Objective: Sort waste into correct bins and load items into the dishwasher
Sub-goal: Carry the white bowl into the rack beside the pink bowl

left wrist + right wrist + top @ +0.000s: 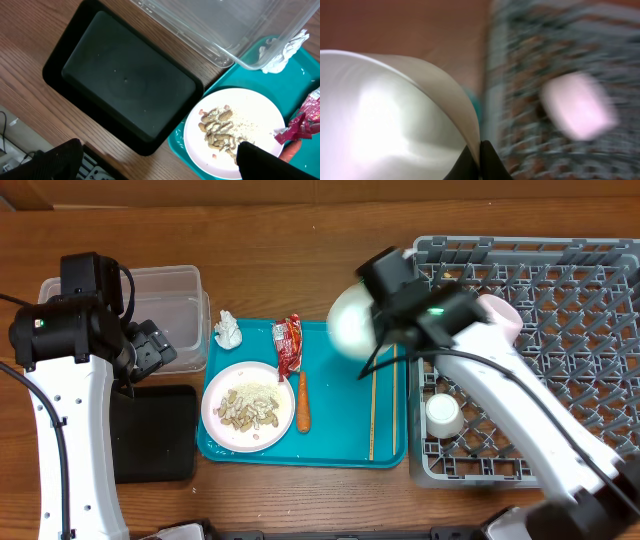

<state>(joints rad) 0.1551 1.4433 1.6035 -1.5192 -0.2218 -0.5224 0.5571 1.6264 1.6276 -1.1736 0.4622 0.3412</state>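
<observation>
We see a teal serving tray, rectangular with rounded corners and a low raised rim, lying flat on a brown wooden table near the middle of the overhead view. There the table's grain runs left to right. In the left wrist view we see only one end of the tray, at right, and the grain runs diagonally.

A white bowl is held tilted above the teal tray, on which lie the scrap-covered plate, carrot, red wrapper and chopsticks.
</observation>
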